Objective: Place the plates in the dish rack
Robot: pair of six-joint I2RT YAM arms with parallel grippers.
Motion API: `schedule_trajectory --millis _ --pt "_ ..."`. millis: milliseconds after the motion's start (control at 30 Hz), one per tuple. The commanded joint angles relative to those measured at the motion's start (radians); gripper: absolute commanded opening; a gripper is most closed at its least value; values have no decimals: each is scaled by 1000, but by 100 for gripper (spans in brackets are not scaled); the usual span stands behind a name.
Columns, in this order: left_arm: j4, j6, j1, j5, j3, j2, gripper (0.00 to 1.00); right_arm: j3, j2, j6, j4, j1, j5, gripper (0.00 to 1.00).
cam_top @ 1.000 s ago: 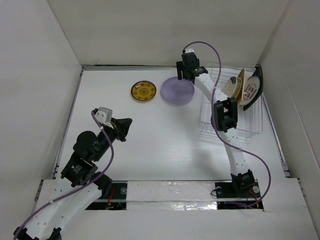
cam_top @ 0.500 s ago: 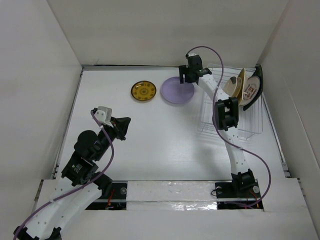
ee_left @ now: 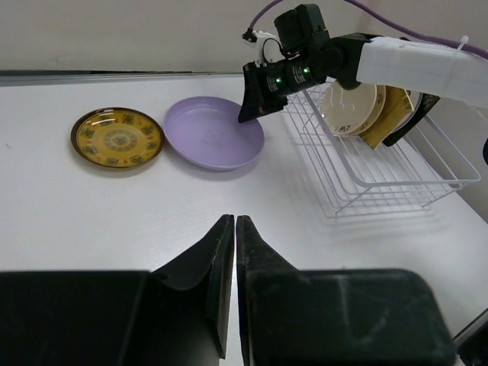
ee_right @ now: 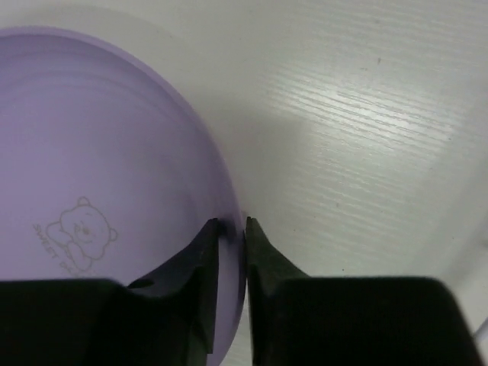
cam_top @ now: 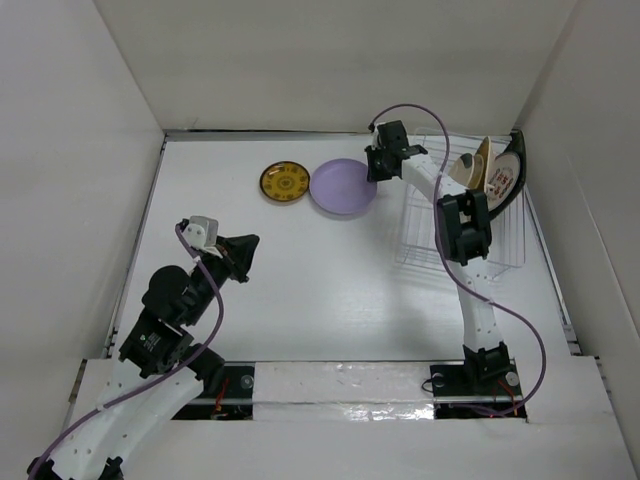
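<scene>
Fingers [ee_right: 183, 278] of the right gripper [ee_right: 232, 223] are closed narrowly on the rim of the lavender plate [ee_right: 99, 152], one finger inside the rim and one outside. The left gripper [ee_left: 234, 221] has its fingers pressed together and holds nothing.

Work surface: one white table [cam_top: 300, 300], enclosed by plain white walls [cam_top: 300, 60].

Count:
- one dish rack [cam_top: 470, 240]
- two plates on the table, the lavender plate and a brown-and-yellow plate [cam_top: 286, 183], just beside each other
- four racked plates [ee_left: 358, 107], standing on edge at the rack's far end

The lavender plate lies just left of the rack, gripped on its rack-side edge.
</scene>
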Motion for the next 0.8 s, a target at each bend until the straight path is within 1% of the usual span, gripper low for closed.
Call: schedule_trajectory --millis 0,33,67,167,233,333,400,433,467,533,567,633,667,733,767 --pt "63 9 3 14 18 -16 4 -53 -88 -20 39 13 54 15" --pt "63 9 3 26 18 -15 4 -63 -100 -18 47 13 65 10" --pt "63 9 3 28 20 -13 4 -72 -129 -14 58 13 85 0" --pt "63 7 3 28 21 -19 4 -127 -191 -1 101 13 110 0" --pt "64 7 3 57 20 -28 4 -181 -272 6 145 13 131 0" --pt "64 4 3 66 18 -50 5 -216 -387 9 174 13 200 0" --pt "64 3 3 75 18 -60 5 -234 -447 3 180 13 290 0" --pt "64 3 3 83 18 -64 5 -242 -508 0 180 13 342 0" --pt "60 1 3 86 21 -68 5 -253 -536 -18 182 13 455 0" --pt "60 1 3 103 21 -77 5 -251 -596 -40 159 13 585 0" --pt "60 0 3 106 21 -91 5 -247 -607 -99 147 13 730 0" --pt "63 -2 3 123 20 -108 6 -238 -619 -153 113 13 885 0" --pt "69 -2 3 128 18 -125 6 -244 -627 -222 113 13 1033 0" --pt "67 -5 3 126 15 -134 6 -289 -636 -299 159 13 1149 0" --pt "66 -5 3 123 17 -145 6 -308 -651 -363 177 13 1198 0"
